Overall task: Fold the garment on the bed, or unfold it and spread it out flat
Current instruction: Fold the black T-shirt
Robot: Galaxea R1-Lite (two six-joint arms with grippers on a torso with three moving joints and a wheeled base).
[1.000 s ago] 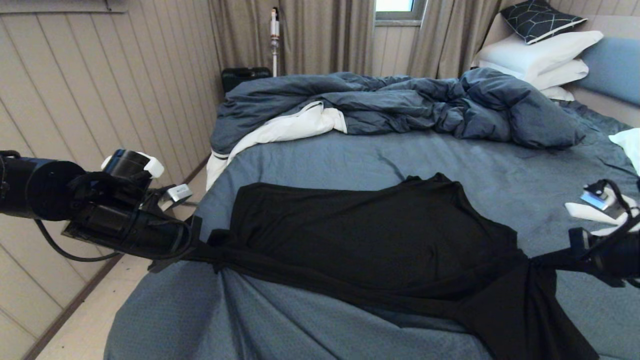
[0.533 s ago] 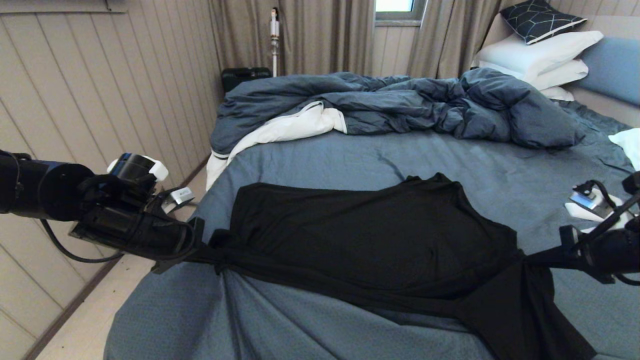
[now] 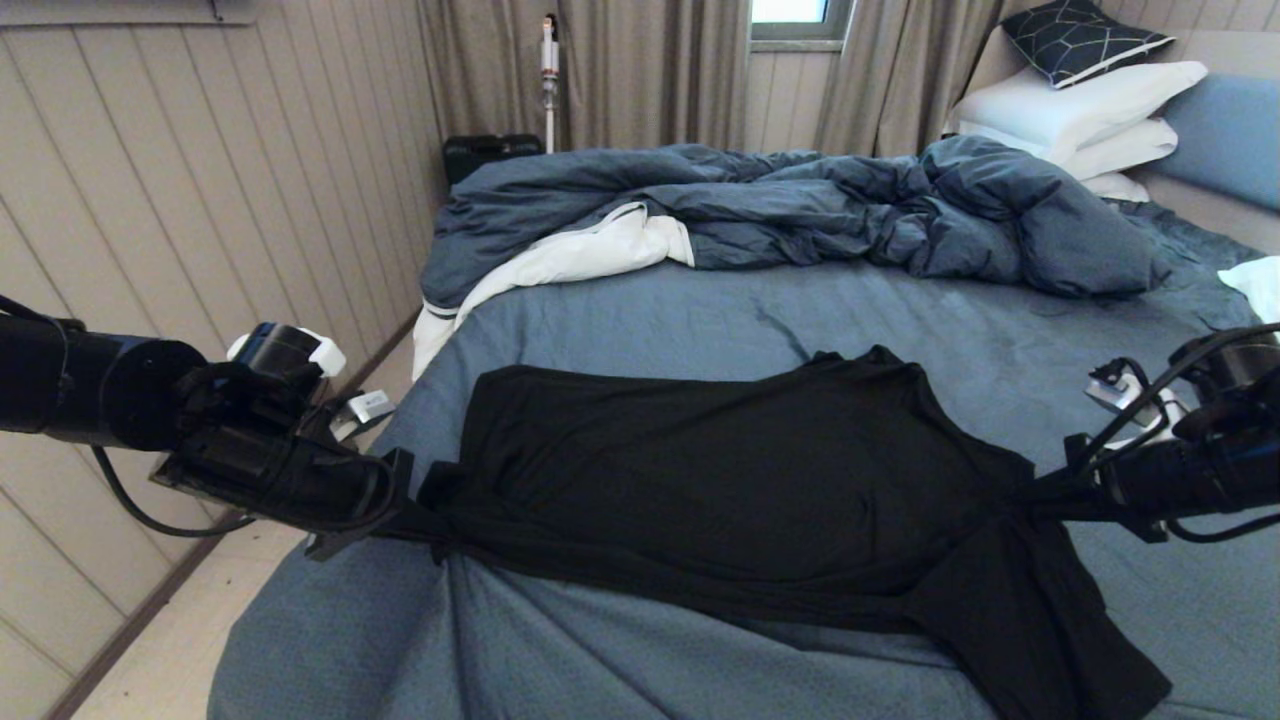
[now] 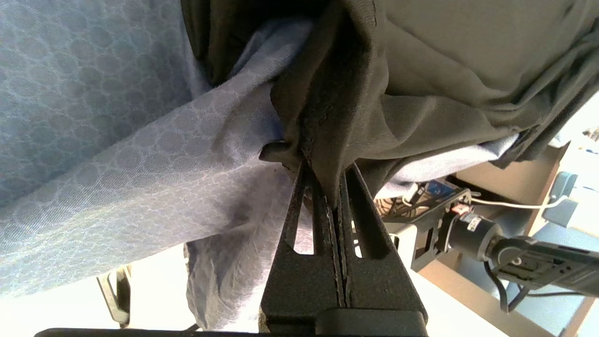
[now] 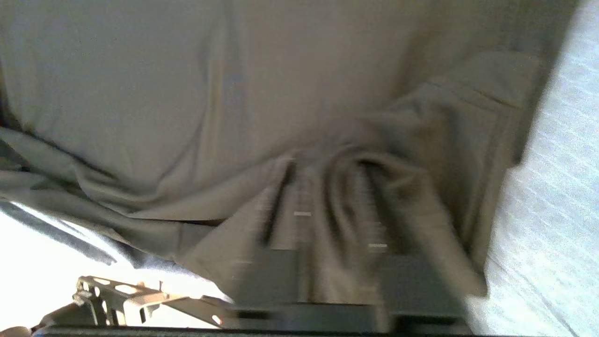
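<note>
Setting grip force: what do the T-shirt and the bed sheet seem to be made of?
The T-shirt looks like thin matte black knit, probably cotton jersey: it drapes limply and bunches into soft folds. The bed sheet looks like woven fabric with a faint honeycomb print and slight sheen; the fibre is unclear.

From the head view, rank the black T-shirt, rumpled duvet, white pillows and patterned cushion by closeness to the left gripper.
1. Black T-shirt: its edge is pinched in the left gripper at the bed's left side.
2. Rumpled duvet: across the bed, beyond the shirt.
3. White pillows: far right corner.
4. Patterned cushion: on top of the pillows, farthest.
</note>
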